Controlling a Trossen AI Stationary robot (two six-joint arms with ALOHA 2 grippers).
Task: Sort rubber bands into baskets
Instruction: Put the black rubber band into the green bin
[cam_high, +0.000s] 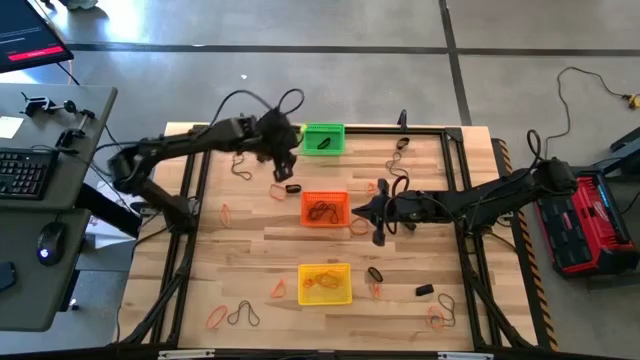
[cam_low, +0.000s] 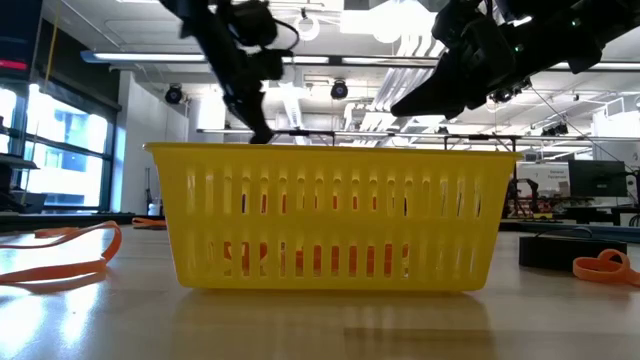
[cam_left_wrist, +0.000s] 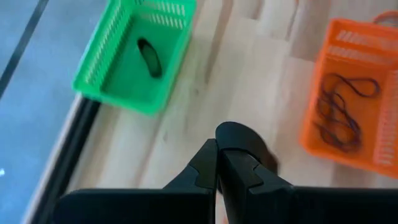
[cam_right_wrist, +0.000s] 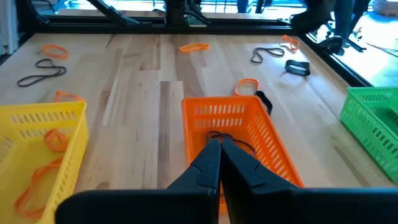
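Left claw (cam_left_wrist: 216, 167) pressed together above thick black band (cam_left_wrist: 239, 138), right claw (cam_right_wrist: 220, 155) closed, empty, over orange basket (cam_right_wrist: 231, 124)

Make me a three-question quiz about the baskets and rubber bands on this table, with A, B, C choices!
1. Which basket sits between the other two?
A. the green basket
B. the orange basket
C. the yellow basket

2. What colour are the bands in the yellow basket?
A. orange
B. green
C. blue

3. How are the jaws of the right gripper?
A. wide open
B. shut
C. holding a basket

Answers:
1 B: from above, the orange one is in the middle of the row.
2 A: orange bands lie inside it.
3 B: in the right wrist view the two fingers meet, with nothing seen between them.
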